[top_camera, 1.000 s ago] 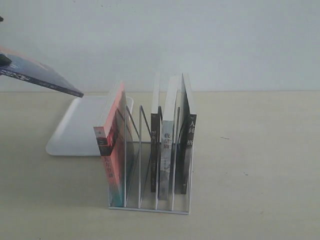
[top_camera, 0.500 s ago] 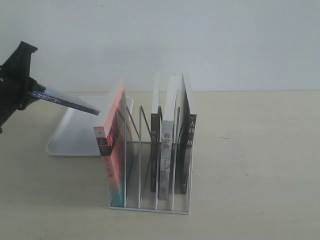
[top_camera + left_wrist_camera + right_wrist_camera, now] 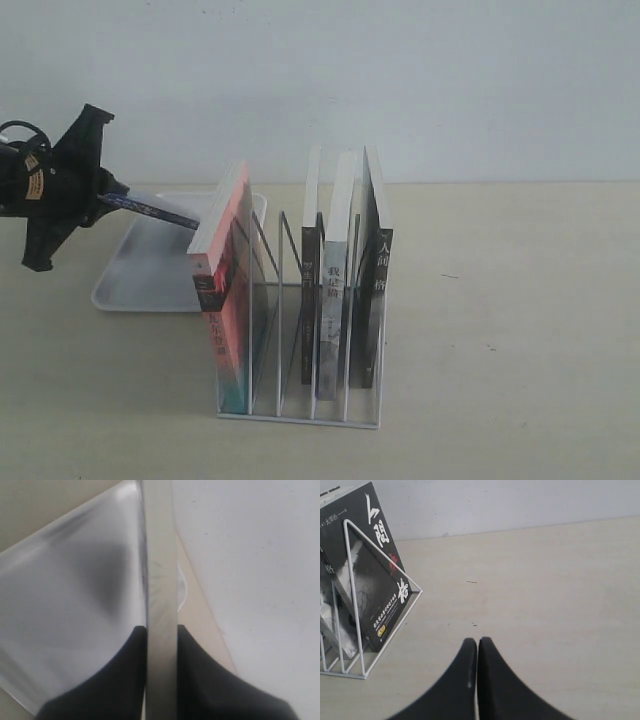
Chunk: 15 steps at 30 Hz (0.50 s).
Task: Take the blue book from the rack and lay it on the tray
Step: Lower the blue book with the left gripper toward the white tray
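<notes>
Over the tray (image 3: 140, 282): the left gripper (image 3: 106, 197) hangs in the air, its jaws pinched narrow on the blue book (image 3: 160, 211). The left wrist view shows a dark finger pressed to each face of the thin page block.
Blue book: out of the rack (image 3: 300, 412) and clear of the tray floor. It is held by one end, close to flat but tilted. Its free end dips toward the top of the pink-red-spined book (image 3: 226, 290); whether the two touch cannot be told.
Reason for the end grip: probably so the cover's underside is free to meet the tray with no finger trapped beneath it.
Rack: the other books stand upright between the dividers, with open slots beside the pink-red one.
Right gripper (image 3: 477, 646): jaws closed together, nothing in them, low over bare tabletop (image 3: 560, 580). It sits just off the rack's end, where the black-covered book (image 3: 372, 580) stands, and looks to be keeping out of the way.
Stage: the carry looks nearly finished; the lay-down is not yet done.
Next move calls for: levelling the book and shifting it away from the rack so its whole length falls inside the rim. Then lower it and open the jaws.
Risk: a thin paperback droops from an end pinch. Its free corner could catch the pink-red book or ride up on the tray rim.
</notes>
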Available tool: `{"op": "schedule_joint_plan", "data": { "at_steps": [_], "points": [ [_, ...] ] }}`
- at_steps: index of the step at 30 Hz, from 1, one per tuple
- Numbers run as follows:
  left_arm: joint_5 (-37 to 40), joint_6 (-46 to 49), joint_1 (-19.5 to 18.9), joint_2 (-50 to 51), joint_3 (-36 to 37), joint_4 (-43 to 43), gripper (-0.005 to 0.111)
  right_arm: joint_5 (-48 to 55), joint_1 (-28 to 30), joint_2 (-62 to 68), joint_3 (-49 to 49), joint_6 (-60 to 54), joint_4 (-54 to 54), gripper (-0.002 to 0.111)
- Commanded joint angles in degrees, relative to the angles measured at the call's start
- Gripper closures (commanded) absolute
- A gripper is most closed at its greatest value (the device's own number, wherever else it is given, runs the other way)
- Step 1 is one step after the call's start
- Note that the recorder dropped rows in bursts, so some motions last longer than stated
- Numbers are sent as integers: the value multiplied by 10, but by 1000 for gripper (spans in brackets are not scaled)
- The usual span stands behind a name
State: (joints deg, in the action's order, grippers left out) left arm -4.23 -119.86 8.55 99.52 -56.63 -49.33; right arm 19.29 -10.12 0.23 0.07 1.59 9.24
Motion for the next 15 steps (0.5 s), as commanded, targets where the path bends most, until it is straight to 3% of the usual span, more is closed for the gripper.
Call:
{"op": "schedule_joint_plan", "data": {
  "at_steps": [1, 15],
  "points": [
    [7, -5, -6, -2, -16, 10, 103, -1, 3, -2, -1, -2, -6, 108],
    [12, -5, -16, 6, -36, 10, 103, -1, 3, -2, -1, -2, -6, 108]
  ]
}}
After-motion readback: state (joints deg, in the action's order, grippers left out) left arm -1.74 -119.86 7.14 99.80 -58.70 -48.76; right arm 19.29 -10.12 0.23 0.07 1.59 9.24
